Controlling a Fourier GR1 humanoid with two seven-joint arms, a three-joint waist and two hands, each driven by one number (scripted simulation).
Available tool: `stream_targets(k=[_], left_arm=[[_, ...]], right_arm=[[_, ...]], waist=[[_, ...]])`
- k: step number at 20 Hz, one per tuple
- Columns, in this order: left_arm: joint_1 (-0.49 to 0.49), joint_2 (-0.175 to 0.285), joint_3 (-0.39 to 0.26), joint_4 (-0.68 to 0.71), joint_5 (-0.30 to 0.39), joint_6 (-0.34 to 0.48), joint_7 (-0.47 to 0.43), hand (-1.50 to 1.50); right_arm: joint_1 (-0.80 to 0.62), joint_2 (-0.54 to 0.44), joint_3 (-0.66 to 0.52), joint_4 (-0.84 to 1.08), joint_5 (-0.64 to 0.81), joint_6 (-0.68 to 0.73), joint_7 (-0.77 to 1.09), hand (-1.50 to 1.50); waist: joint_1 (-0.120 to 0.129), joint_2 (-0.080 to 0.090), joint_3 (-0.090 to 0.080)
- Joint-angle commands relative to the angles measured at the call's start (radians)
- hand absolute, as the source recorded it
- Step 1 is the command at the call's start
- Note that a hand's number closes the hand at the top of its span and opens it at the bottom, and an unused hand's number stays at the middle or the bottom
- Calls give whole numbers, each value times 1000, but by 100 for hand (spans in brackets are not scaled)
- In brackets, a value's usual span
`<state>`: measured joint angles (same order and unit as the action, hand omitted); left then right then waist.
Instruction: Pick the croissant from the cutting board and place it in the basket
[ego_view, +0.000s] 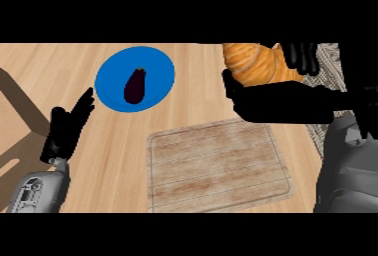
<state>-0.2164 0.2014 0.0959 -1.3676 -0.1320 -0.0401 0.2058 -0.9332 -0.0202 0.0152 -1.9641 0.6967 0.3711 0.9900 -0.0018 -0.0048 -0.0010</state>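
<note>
- Left hand (70, 125) rests open, beside the cutting board (214, 165).
- Further out, right hand (280, 102) is wrapped round the croissant (255, 62), off the board, right by the basket (330, 80).
- Carry step, I'd say; next it needs centring over the basket, then letting go.

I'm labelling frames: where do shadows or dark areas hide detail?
Head view: brown shadows cross the counter at left, near the left robot hand; the black right robot hand masks part of the croissant; the cutting board is evenly lit.
</note>
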Motion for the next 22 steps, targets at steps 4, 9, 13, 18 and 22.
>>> stream_targets(k=[4, 9, 13, 18, 22], left_arm=[[39, -50, -37, -33, -28, 36, 7, 0], [22, -2, -2, -23, -13, 11, 15, 0], [20, -10, 11, -2, 2, 11, -8, 0], [17, -23, -30, -56, -25, 15, 49, 0], [28, 8, 9, -64, 21, -28, 28, 0]], right_arm=[[-188, -144, -182, 137, -50, 82, 76, 150], [-257, -312, -143, 310, 29, 212, 42, 150], [-229, -459, -138, 369, 49, 320, -33, 150], [-190, -578, -198, 472, 52, 344, -136, 150], [-65, -649, -230, 465, 67, 314, -235, 150]], waist=[[1, 2, 0], [4, 4, -2], [-10, 3, -2], [3, 3, 1], [2, 3, 1]])
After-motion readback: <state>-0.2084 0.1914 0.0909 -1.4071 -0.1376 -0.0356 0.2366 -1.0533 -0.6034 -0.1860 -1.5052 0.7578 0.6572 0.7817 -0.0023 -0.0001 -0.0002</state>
